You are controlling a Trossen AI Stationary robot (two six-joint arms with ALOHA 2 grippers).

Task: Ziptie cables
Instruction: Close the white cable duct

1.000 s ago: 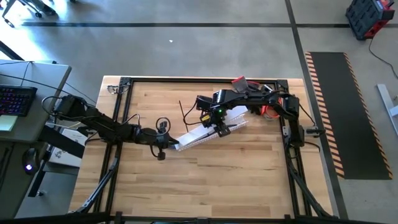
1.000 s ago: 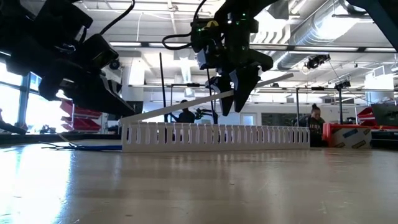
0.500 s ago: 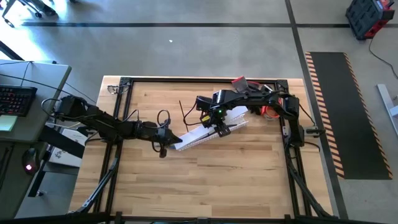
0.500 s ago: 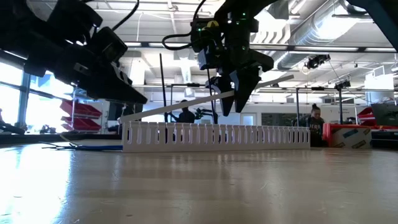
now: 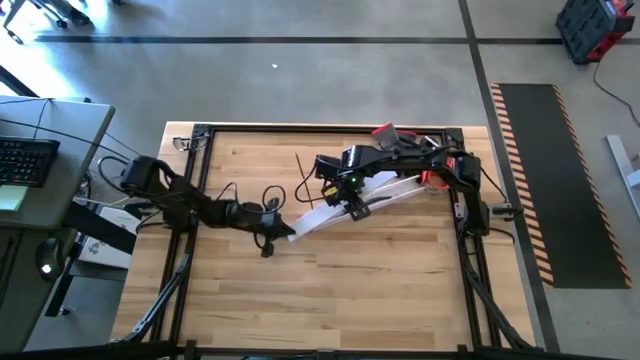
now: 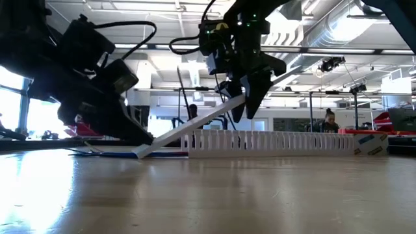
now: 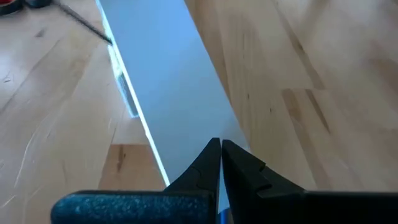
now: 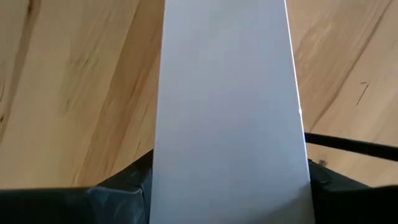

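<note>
Although the task names the cables (image 5: 300,166), only part of them shows: a bunch, with a blue one, lies on the table out of the left end of the white slotted channel (image 6: 273,142). A thin dark zip tie rises there, curving up and away from the table (image 5: 360,290), and the same dark strand crosses a corner of each wrist view. Blue and lighter strands can be picked out (the rest of the bunch is judged to lie inside the channel, hidden by its walls and by the cover above).

That cover, a flat white strip (image 5: 385,192), slants over the channel. Its low end is on the wood just past the channel's left end, and its high end is tilted up toward the right arm's side. The right gripper (image 5: 353,203) clasps the strip across its width near the middle, directly above the channel. The left gripper (image 5: 268,230) has its fingers pressed together, holding nothing, and their tips are at the strip's low end.

The channel, the strip and presumably the cables share one long axis, running diagonally between the two grippers. The right gripper is the nearer to the hidden part of the bunch, but the strip lies between them. Reaching those wires therefore turns on the strip going clear first.
</note>
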